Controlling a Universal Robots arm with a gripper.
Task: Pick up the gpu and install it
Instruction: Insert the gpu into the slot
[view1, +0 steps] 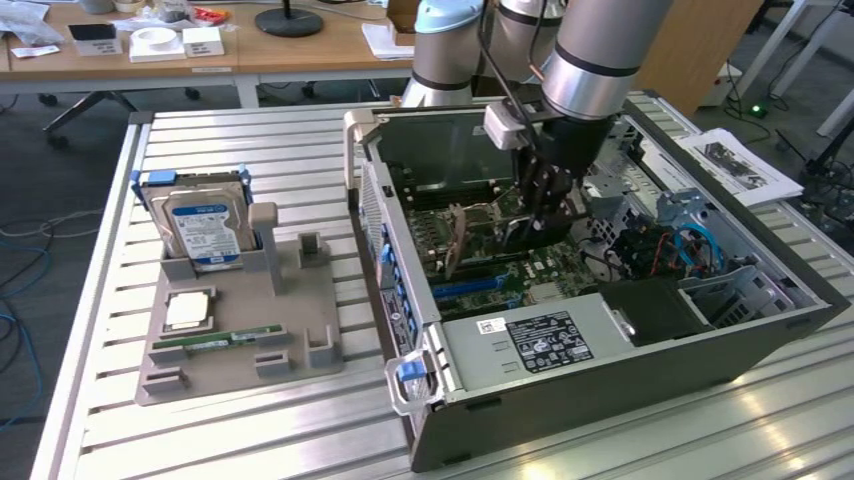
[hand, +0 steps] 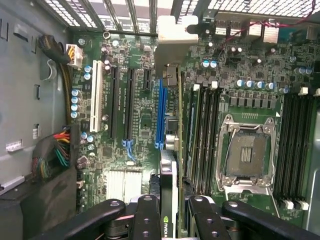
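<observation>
Wrist view, black fingers (hand: 147, 220) pinching thin flat gpu (hand: 170, 190), silver bracket (hand: 170, 42).

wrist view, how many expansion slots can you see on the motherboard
5: a white slot, a long black slot beside it, a second long black slot, a short black slot, then a blue slot next to the gpu. The gpu may hide more.

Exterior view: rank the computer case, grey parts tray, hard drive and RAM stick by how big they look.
Largest to smallest:
1. computer case
2. grey parts tray
3. hard drive
4. RAM stick
No close calls.
</observation>
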